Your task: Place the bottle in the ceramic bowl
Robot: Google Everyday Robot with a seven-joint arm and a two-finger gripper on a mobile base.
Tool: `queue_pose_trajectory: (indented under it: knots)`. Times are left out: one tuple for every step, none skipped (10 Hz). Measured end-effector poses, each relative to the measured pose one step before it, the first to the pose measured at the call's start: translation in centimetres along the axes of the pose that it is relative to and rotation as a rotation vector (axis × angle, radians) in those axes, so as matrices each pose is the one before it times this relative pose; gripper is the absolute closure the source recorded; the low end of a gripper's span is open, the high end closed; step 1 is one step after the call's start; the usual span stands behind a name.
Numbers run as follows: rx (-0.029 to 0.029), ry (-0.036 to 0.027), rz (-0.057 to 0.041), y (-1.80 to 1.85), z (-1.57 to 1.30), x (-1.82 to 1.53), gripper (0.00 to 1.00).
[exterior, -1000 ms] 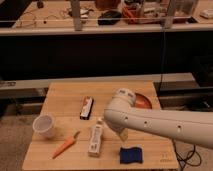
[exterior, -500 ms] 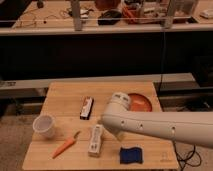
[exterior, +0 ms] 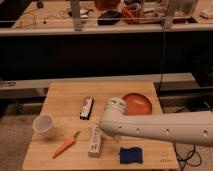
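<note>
Slim white bottle (exterior: 94, 142) with dark print, lying flat lengthwise near front edge. Shallow orange bowl (exterior: 143, 101), upright, empty, by right edge toward back corner. Gripper mostly hidden behind arm (exterior: 160, 128).

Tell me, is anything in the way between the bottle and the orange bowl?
Only the robot's own arm crosses between the bottle and the ceramic bowl; no loose object lies there. The gripper hangs right at the bottle's upper end.

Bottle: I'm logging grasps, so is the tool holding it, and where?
Not holding it: the arm hides most of the tool, just above the bottle, which lies on the table.
</note>
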State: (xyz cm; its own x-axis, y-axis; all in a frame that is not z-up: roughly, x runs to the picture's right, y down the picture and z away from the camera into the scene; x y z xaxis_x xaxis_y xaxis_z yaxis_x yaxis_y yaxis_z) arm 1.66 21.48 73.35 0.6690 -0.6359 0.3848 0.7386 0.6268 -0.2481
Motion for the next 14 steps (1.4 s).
queue_pose_trajectory:
  knots:
    - [0.00362,-0.00544,-0.02068,-0.163,0.305,-0.226,0.20]
    - [0.00218,-0.00389,-0.02234,-0.222,0.332,-0.330,0.20]
    - [0.00037,-0.00300,-0.01933,-0.154,0.326,-0.325,0.20]
    - [-0.00090,0.00268,-0.01893,-0.146,0.410,-0.277,0.20]
    - [-0.00586,0.00710,-0.00067,0.054,0.669,-0.201,0.20]
    - [-0.00593,-0.00008,-0.00810,-0.061,0.530,-0.279,0.20]
    - [-0.00208,-0.00426,-0.00305,-0.002,0.271,-0.085,0.20]
    - [-0.00294,-0.00512,-0.01029,0.033,0.374,-0.137,0.20]
    - [-0.00047,-0.00209,-0.00567,-0.037,0.196,-0.073,0.20]
    - [0.00179,-0.00052,-0.00177,-0.024,0.196,-0.029,0.20]
    - [-0.00117,-0.00059,-0.00157,-0.167,0.203,-0.111,0.20]
    - [-0.00060,-0.00301,-0.00397,-0.265,0.160,-0.178,0.20]
    - [-0.00710,0.00157,-0.00073,0.219,0.144,0.059,0.20]
    - [-0.00704,0.00151,0.00030,0.237,0.128,0.063,0.20]
